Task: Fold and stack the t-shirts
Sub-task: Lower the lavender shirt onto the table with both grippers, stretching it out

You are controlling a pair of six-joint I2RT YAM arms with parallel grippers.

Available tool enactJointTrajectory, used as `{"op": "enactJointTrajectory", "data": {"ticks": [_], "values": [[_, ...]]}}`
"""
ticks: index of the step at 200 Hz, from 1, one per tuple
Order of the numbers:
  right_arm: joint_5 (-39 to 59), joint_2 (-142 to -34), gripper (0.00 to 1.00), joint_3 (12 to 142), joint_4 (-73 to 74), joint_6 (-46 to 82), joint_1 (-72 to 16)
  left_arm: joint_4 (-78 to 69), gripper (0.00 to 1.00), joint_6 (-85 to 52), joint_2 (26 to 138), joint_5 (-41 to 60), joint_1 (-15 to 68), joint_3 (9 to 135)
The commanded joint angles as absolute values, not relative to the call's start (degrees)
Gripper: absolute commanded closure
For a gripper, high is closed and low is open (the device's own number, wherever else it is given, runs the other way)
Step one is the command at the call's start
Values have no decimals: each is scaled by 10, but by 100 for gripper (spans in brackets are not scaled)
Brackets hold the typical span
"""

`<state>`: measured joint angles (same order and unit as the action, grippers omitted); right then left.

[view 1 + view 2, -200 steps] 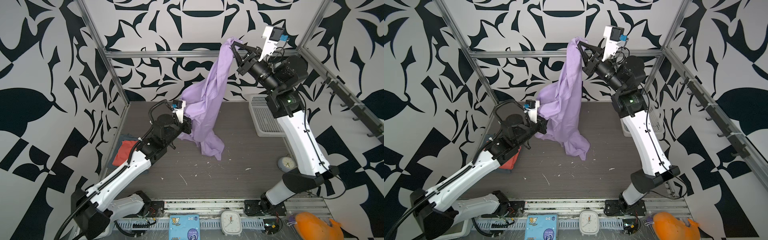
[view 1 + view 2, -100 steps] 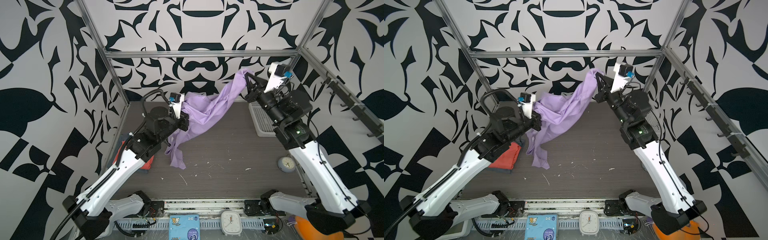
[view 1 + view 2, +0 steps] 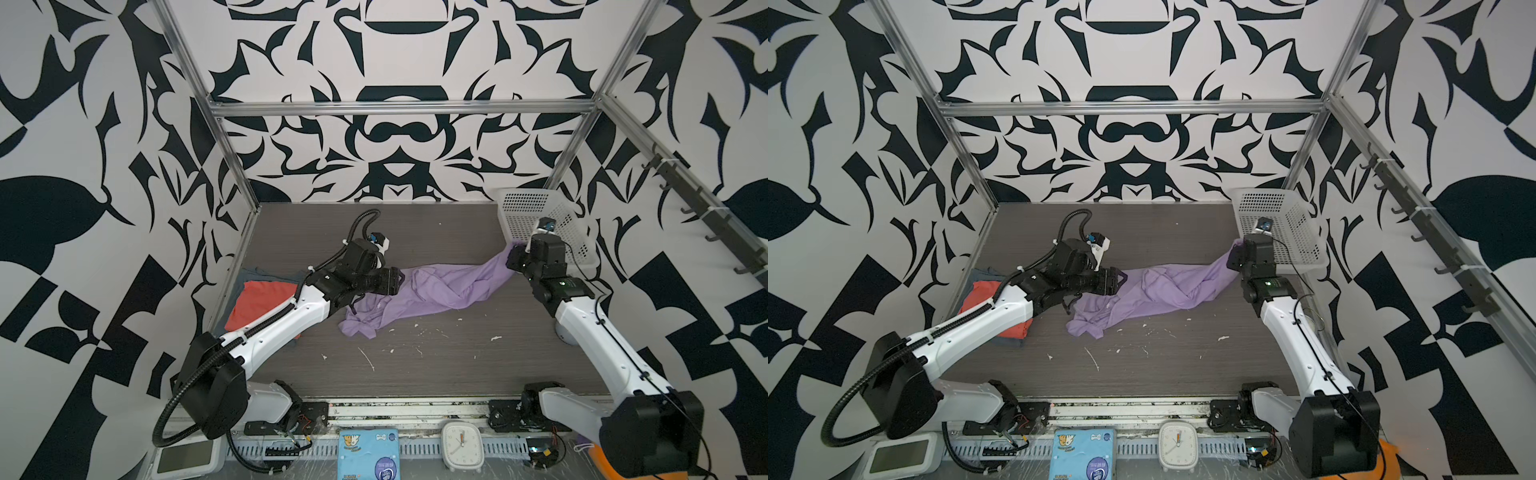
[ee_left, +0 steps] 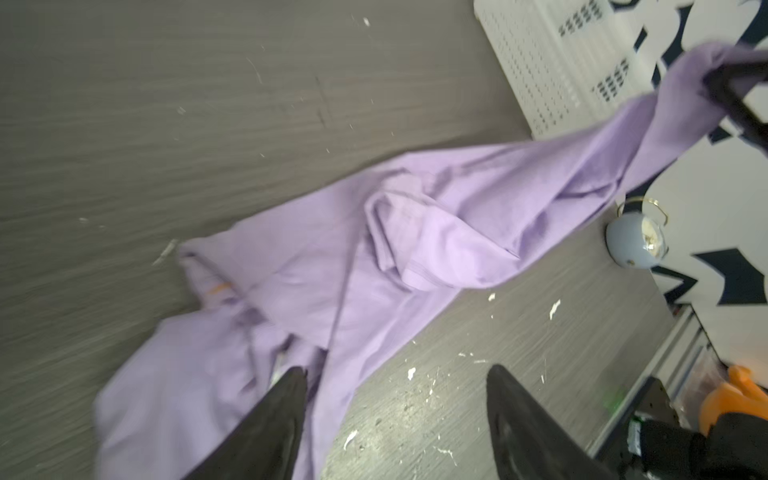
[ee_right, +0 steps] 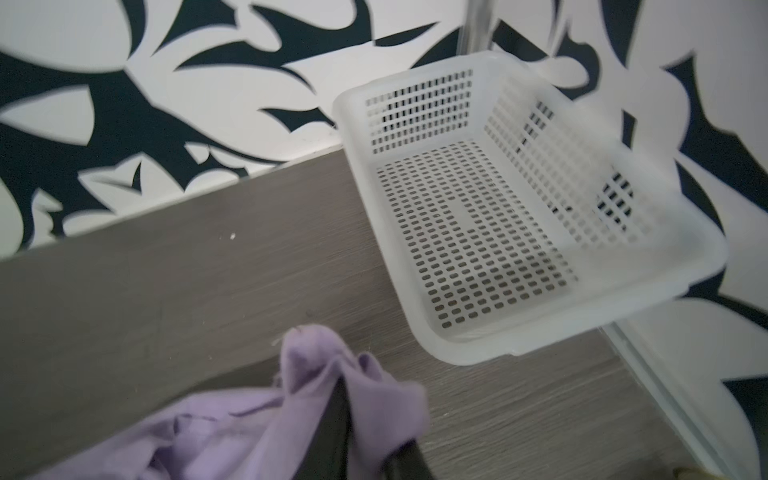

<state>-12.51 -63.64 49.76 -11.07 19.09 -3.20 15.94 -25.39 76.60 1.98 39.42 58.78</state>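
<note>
Stretching lavender t-shirt (image 3: 440,286) flat: your right gripper (image 5: 363,413) pinches its corner just beside basket (image 3: 524,211), lifting cloth taut; left gripper (image 4: 397,374) gapes wide, empty, over bunched end well away from basket, likely seeking hem.

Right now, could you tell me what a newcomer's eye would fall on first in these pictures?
The lavender t-shirt sprawls crumpled across the middle of the table, one end lifted at the right gripper beside the white basket. The left gripper hovers open over its other end. At the table's left edge, a coral-red t-shirt lies folded on a grey-blue t-shirt.
</note>
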Motion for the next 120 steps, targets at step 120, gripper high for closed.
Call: {"op": "enactJointTrajectory", "data": {"ticks": [120], "values": [[-155,-583,39,614,-284,239,-32,112,46,-402,982,73,356,623]]}}
